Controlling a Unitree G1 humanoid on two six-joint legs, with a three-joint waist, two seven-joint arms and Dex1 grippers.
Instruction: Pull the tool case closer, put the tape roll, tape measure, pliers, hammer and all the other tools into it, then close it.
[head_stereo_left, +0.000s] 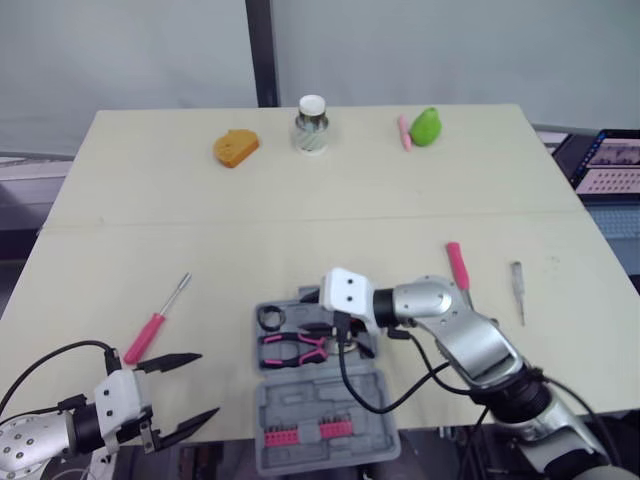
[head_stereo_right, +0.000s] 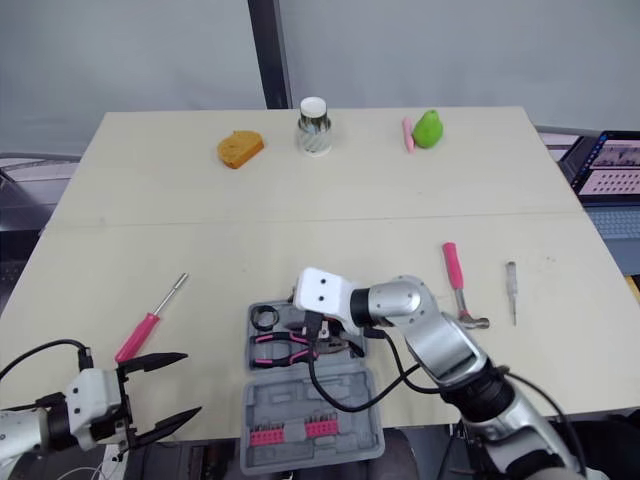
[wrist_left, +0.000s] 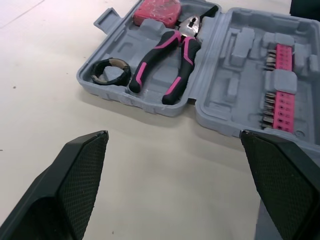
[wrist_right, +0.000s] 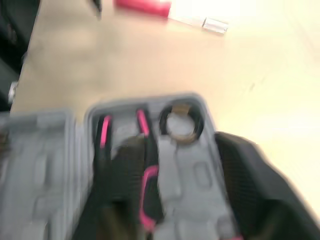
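Note:
The grey tool case (head_stereo_left: 330, 400) lies open near the table's front edge. Its far half holds a black tape roll (head_stereo_left: 270, 317), pink-and-black pliers (wrist_left: 165, 60) and a red tape measure (wrist_left: 157, 12). Its near half holds pink bit strips (head_stereo_left: 300, 432). My right gripper (wrist_right: 180, 190) is closing just over the pliers, fingers still half apart. My left gripper (head_stereo_left: 185, 395) is open at the front left, off the case's left side, with nothing between its fingers. A pink-handled hammer (head_stereo_right: 455, 275) lies right of the case. A pink screwdriver (head_stereo_left: 155, 325) lies to its left.
A thin grey screwdriver (head_stereo_left: 517, 290) lies at the right, beyond the hammer. Along the far edge stand an orange bread piece (head_stereo_left: 236, 147), a cup (head_stereo_left: 313, 125), a pink stick (head_stereo_left: 404, 132) and a green pear (head_stereo_left: 426, 126). A screen (head_stereo_left: 610, 165) sits off the table's right side.

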